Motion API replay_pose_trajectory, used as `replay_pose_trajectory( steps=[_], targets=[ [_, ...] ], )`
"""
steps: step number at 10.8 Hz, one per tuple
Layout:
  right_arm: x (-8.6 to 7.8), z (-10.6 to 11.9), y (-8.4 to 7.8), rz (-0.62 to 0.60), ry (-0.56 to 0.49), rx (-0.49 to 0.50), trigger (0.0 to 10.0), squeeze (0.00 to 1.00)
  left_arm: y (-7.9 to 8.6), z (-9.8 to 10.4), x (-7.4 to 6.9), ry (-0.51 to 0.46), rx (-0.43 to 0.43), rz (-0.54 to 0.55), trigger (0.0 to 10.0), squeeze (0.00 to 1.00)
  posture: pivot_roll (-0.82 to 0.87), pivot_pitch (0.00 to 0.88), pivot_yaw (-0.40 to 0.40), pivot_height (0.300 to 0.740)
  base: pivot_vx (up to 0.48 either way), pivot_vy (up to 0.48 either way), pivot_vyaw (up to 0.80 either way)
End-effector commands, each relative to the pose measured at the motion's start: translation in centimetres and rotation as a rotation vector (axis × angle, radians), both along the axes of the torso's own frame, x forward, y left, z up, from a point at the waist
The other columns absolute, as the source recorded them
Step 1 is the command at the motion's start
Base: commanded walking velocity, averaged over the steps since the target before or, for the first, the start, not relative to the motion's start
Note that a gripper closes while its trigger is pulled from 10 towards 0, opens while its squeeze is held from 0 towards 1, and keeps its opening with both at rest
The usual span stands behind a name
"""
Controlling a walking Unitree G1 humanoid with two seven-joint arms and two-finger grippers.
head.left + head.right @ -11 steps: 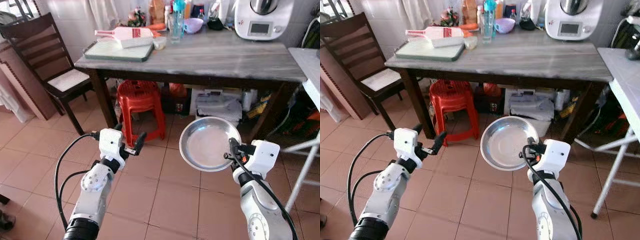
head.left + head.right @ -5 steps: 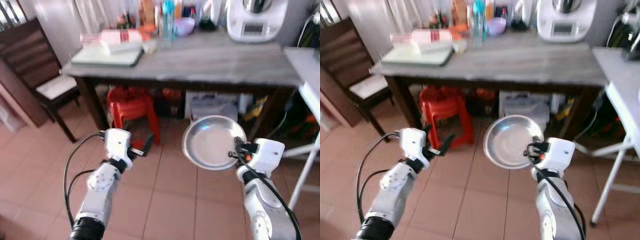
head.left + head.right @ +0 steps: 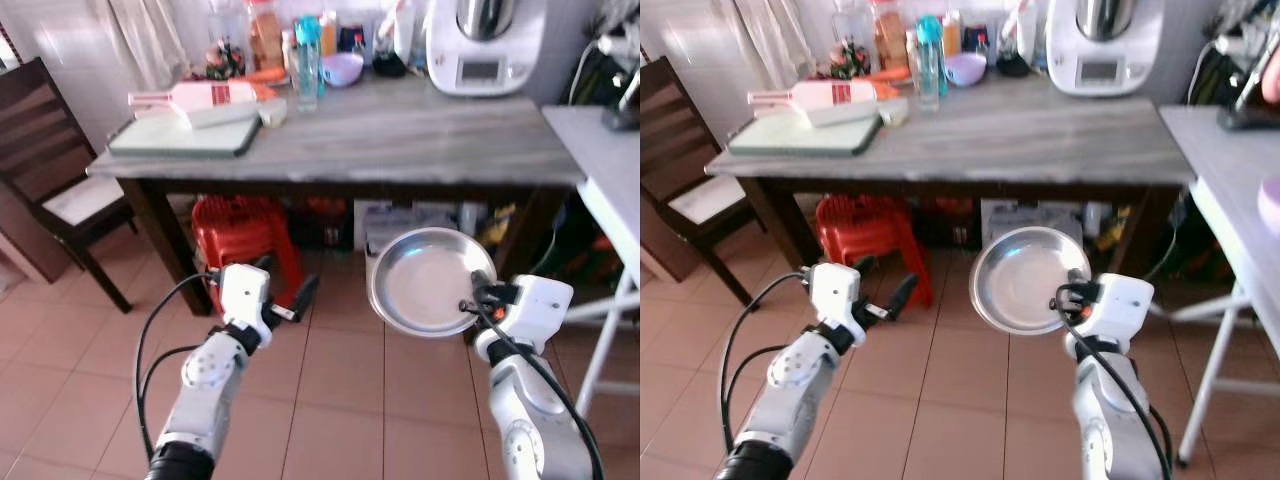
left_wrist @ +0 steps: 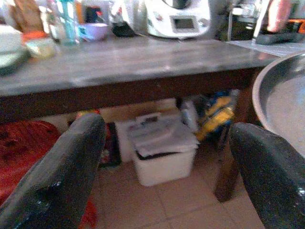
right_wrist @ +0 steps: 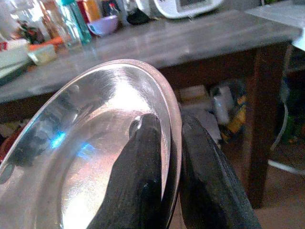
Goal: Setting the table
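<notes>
Up in front of the dining table (image 3: 400, 130), the right gripper (image 3: 468, 305) pinches the steel plate (image 3: 425, 280) by its rim, tipped on edge. It looks light, hard and slippery.

Closer, one finger (image 5: 136, 176) presses inside the rim.

Left gripper (image 4: 162, 176): spread wide, holding nothing.

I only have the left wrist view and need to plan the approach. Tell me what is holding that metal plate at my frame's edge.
Observer: The right arm's jaws are shut on the rim of the plate, with one finger inside the dish and the other behind it.
Operator: Report what stands past the table's left end.
Observer: A dark wooden chair with a pale seat stands by the left end of the table.
</notes>
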State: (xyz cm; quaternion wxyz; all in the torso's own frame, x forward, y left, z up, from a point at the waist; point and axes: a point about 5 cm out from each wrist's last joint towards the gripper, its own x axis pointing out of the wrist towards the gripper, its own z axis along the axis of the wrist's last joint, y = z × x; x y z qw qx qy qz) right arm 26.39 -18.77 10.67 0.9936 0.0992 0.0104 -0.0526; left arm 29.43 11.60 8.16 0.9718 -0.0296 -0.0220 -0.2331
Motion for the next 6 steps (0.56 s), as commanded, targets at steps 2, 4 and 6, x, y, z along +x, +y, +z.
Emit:
replay_pose_trajectory(
  steps=[2,4,6],
  targets=[
    [0.3,0.5,1.2,0.035,-0.028,0.014,10.0,0.0,1.2,0.2,0.1,-0.004,0.013,0.026,10.0,0.0,-0.03,0.0,0.071,0.74,0.328,0.0,0.0],
    [0.3,1.1,0.9,0.021,-0.054,-0.01,10.0,0.0,1.0,0.9,0.2,-0.038,-0.001,0.028,10.0,0.0,-0.03,0.0,0.071,0.74,0.345,0.0,0.0],
    [-0.1,1.7,0.6,0.014,-0.081,-0.028,10.0,0.0,2.1,1.3,0.0,-0.062,0.013,0.064,10.0,0.0,-0.02,0.0,0.067,0.74,0.352,0.0,0.0]
  ],
)
